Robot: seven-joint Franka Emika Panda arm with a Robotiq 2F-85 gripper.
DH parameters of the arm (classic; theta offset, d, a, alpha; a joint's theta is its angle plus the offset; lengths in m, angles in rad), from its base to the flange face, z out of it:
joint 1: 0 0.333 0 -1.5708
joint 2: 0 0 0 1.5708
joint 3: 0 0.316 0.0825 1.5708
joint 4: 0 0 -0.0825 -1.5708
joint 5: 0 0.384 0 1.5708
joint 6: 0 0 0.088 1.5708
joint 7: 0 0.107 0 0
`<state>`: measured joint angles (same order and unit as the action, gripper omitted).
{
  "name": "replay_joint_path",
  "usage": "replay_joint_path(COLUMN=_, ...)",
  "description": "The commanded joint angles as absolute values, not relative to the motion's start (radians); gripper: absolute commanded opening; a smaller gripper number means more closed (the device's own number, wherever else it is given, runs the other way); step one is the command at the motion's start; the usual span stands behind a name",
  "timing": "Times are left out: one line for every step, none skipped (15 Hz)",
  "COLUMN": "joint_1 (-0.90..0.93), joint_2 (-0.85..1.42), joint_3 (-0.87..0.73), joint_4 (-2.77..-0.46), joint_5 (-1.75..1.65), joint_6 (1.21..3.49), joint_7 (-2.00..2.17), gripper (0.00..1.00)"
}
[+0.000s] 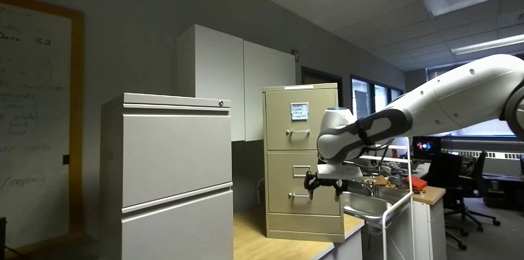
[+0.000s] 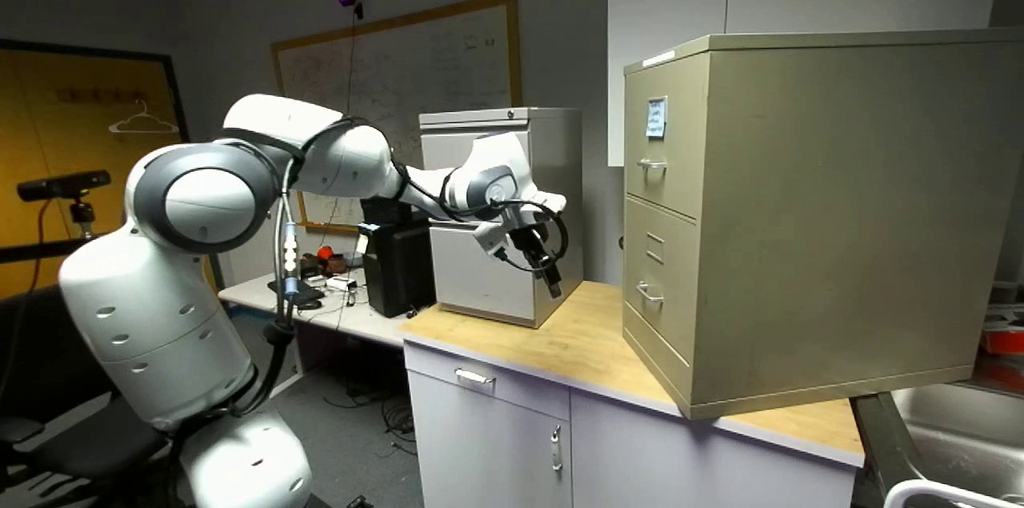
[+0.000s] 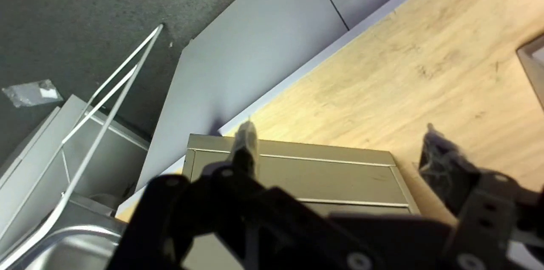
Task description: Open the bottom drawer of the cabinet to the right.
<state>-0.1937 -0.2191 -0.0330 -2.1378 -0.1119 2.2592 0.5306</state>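
Wood counter (image 2: 592,340): carries two cabinets, upright and well apart; pale front below the top.

Tan cabinet (image 2: 840,220): two drawers stacked over a plain base panel (image 1: 305,223); one lower front corner juts past the counter edge.

Grey cabinet (image 1: 176,157): paler, on the same counter; seen in both exterior views, drawers shut.

White arm (image 2: 208,208): stretched out ahead of the tan cabinet's front, wrist bent downward.

Bottom drawer (image 1: 280,178): lower of the tan cabinet's pair, beneath the top drawer (image 1: 280,125). Shut, flush with the frame. In an exterior view the gripper (image 1: 324,197) hangs in front of it, crossing its picture-right side.

Gripper: fingers (image 3: 444,163) spread wide apart, tips pointing down. Wrist view: counter wood between the tips; below that, lower front of the tan cabinet between the fingers.

Label card (image 1: 299,111): on the top drawer, handwritten, blue-white, only partly legible.

Drawer handle (image 2: 650,294): small bar on the bottom drawer. In an exterior view a clear gap shows between it and the gripper; head-on, in an exterior view, its end runs behind a finger.
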Motion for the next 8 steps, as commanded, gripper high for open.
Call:
replay_joint_path(joint_1=-0.194, joint_2=-0.122, joint_3=-0.092, joint_4=-2.065, joint_5=0.033, joint_6=2.316, joint_7=0.558, gripper=1.0)
replay_joint_path(joint_1=-0.193, joint_2=-0.096, joint_3=-0.108, joint_4=-2.051, joint_5=0.085, joint_6=2.336, joint_7=0.554, gripper=1.0)
replay_joint_path(joint_1=-0.191, joint_2=-0.073, joint_3=-0.121, joint_4=-2.035, joint_5=0.138, joint_6=2.352, joint_7=0.556, gripper=1.0)
replay_joint_path(joint_1=-0.19, joint_2=-0.048, joint_3=-0.133, joint_4=-2.018, joint_5=0.197, joint_6=2.369, joint_7=0.548, gripper=1.0)
replay_joint_path(joint_1=-0.189, joint_2=-0.027, joint_3=-0.143, joint_4=-2.0, joint_5=0.254, joint_6=2.38, joint_7=0.548, gripper=1.0)
replay_joint_path(joint_1=-0.191, joint_2=-0.002, joint_3=-0.152, joint_4=-1.979, joint_5=0.316, joint_6=2.39, joint_7=0.543, gripper=1.0)
replay_joint_path(joint_1=-0.193, joint_2=0.019, joint_3=-0.159, joint_4=-1.959, joint_5=0.371, joint_6=2.398, joint_7=0.547, gripper=1.0)
replay_joint_path(joint_1=-0.196, joint_2=0.04, joint_3=-0.166, joint_4=-1.939, joint_5=0.428, joint_6=2.405, joint_7=0.548, gripper=1.0)
